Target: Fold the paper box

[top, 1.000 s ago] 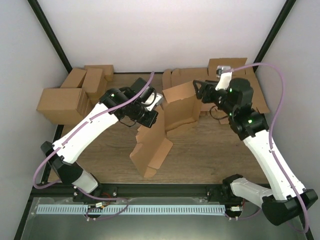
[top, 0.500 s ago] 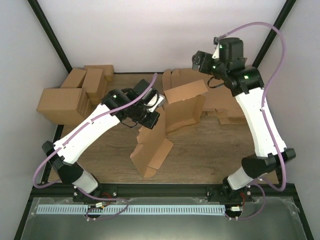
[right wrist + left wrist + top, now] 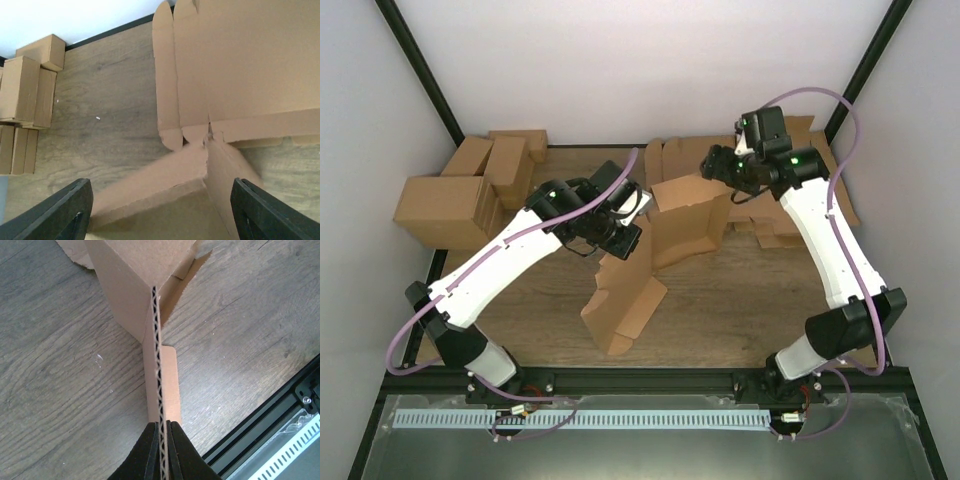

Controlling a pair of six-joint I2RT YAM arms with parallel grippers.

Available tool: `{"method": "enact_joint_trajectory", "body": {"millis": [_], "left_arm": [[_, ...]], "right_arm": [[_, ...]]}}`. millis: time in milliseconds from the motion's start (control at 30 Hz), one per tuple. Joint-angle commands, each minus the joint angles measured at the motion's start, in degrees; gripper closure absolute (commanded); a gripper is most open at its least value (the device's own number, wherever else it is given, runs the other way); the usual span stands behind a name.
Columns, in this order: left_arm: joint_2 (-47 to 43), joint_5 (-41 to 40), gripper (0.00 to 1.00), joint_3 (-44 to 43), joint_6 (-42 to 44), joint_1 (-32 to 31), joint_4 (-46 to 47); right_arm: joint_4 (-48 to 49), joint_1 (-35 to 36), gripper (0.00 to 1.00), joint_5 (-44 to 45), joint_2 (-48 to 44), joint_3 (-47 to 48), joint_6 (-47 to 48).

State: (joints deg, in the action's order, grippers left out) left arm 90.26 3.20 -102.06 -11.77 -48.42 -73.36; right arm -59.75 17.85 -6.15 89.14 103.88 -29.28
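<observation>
The paper box (image 3: 680, 220) is a brown cardboard piece standing partly folded on the wooden table, with a lower flap section (image 3: 620, 305) reaching toward the front. My left gripper (image 3: 623, 240) is shut on one upright panel edge. In the left wrist view the corrugated edge (image 3: 157, 340) runs straight into the closed jaws of this gripper (image 3: 162, 440). My right gripper (image 3: 712, 168) is open just above the box's far top corner. In the right wrist view its fingers (image 3: 65, 210) stand wide apart over a box panel (image 3: 150, 187), holding nothing.
A cluster of closed brown cartons (image 3: 460, 185) stands at the back left and shows in the right wrist view (image 3: 27, 85). A pile of flat cardboard sheets (image 3: 840, 205) lies at the back right, behind the box. A black frame rail (image 3: 640, 380) runs along the front edge.
My right arm rose high and back, then came down again to the box's far top corner. The upright panel tipped slightly. My left gripper kept its grip and place.
</observation>
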Motion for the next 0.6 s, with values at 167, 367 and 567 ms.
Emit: {"method": "enact_joint_trajectory", "body": {"millis": [167,367,567], "left_arm": [[1.56,-1.18,0.96,-0.86,-1.03,-1.06,1.05],[1.81,-0.37,0.96,-0.85,-1.46,-1.14,1.82],[2.37,1.78,0.96,-0.77,-2.21,-1.13,3.29]], "right_arm": [[6.63,-0.51,0.34,-6.02,-11.03,-17.01,-3.38],[10.92,-0.48,0.35,-6.88,-14.31,-25.11,-2.61],[12.73,-0.45,0.31,-6.29,-14.24,-27.95,-0.69]]}}
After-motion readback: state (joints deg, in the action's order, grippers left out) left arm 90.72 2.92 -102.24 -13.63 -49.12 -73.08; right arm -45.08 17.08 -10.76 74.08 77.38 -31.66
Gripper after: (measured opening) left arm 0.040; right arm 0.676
